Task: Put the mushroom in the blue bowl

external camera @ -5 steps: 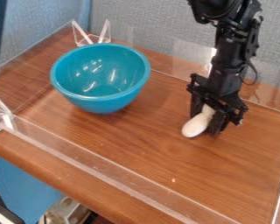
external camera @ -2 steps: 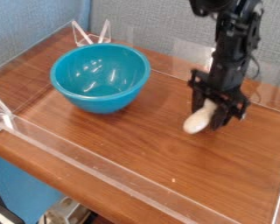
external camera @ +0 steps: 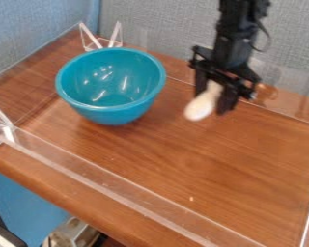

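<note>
Brown wood-grain tabletop (external camera: 183, 164), glossy, with light reflections across it. Low clear acrylic wall (external camera: 144, 198) runs around the table's edges; near side runs diagonally from lower left to lower right. Clear acrylic triangular bracket (external camera: 98, 39) stands at the far left corner, another (external camera: 0, 123) at the near left corner. Grey-blue fabric panel (external camera: 157, 24) behind the table.

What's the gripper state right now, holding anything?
Gripper: shut on the mushroom, lifted off the table, to the right of the blue bowl.
</note>
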